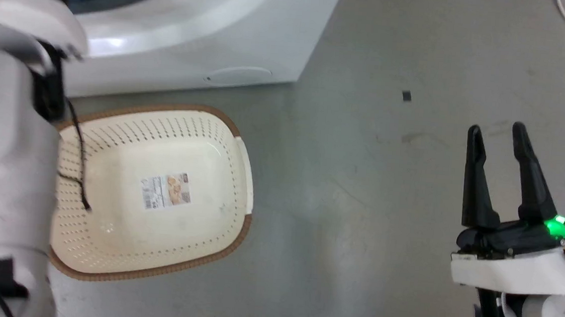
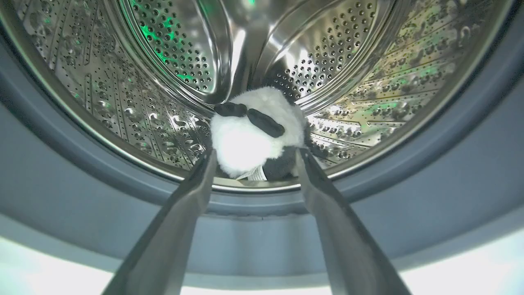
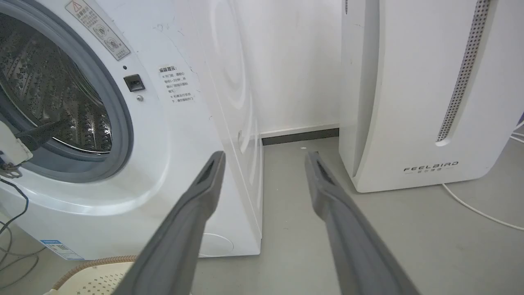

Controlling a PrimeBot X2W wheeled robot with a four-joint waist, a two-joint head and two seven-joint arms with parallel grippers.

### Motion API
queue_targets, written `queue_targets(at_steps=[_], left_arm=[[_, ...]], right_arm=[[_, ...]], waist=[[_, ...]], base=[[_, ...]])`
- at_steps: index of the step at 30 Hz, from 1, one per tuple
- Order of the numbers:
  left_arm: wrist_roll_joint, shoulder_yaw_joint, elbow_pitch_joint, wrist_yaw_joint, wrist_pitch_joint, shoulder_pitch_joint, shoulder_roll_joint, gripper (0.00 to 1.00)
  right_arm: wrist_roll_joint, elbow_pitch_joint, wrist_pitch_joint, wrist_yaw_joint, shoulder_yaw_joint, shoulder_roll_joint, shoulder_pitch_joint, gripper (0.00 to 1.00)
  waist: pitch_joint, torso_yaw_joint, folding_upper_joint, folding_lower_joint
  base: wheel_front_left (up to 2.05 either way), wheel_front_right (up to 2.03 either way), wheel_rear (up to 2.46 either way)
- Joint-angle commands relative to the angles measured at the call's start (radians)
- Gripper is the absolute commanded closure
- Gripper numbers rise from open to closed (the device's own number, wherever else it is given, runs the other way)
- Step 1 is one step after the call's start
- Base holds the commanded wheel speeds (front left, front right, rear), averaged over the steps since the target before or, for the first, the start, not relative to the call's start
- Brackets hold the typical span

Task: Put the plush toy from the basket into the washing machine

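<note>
Resting at the near lip of the steel drum (image 2: pixel 180 53) inside the washing machine (image 3: pixel 184 123), the panda plush toy (image 2: pixel 254 131) lies just past the left gripper (image 2: pixel 256 155), whose jaws stand wide and hold nothing. The right gripper (image 1: pixel 496 127) hangs over the grey floor (image 1: pixel 359 210), jaws likewise wide and holding nothing. The basket (image 1: pixel 240 145) sits on the floor near the machine's front, and a FEELBIRD appliance (image 3: pixel 409 102) stands to its right.

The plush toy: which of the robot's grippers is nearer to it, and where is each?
Left. The left gripper is open at the mouth of the washing machine, the plush toy just beyond its fingertips; the right gripper is open over the floor.
</note>
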Motion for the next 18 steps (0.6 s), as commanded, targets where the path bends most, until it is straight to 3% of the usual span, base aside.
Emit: queue_targets(at_steps=[1, 10, 18], left_arm=[[0.01, -0.003, -0.023, 0.004, -0.005, 0.055, -0.022, 0.0], [0.068, -0.012, -0.249, 0.034, -0.005, 0.32, -0.107, 0.0], [0.112, -0.013, -0.465, 0.039, -0.005, 0.563, -0.143, 0.0]], right_arm=[[-0.006, 0.006, -0.004, -0.001, -0.002, 0.0, 0.02, 0.0], [-0.041, 0.026, -0.004, -0.001, -0.001, 0.0, 0.086, 0.0], [-0.067, 0.039, -0.004, -0.001, -0.016, 0.0, 0.143, 0.0]], waist=[[-0.066, 0.04, 0.0, 0.0], [-0.206, 0.107, 0.0, 0.0], [-0.319, 0.15, 0.0, 0.0]], base=[[0.0, 0.0, 0.0], [0.0, 0.0, 0.0], [0.0, 0.0, 0.0]])
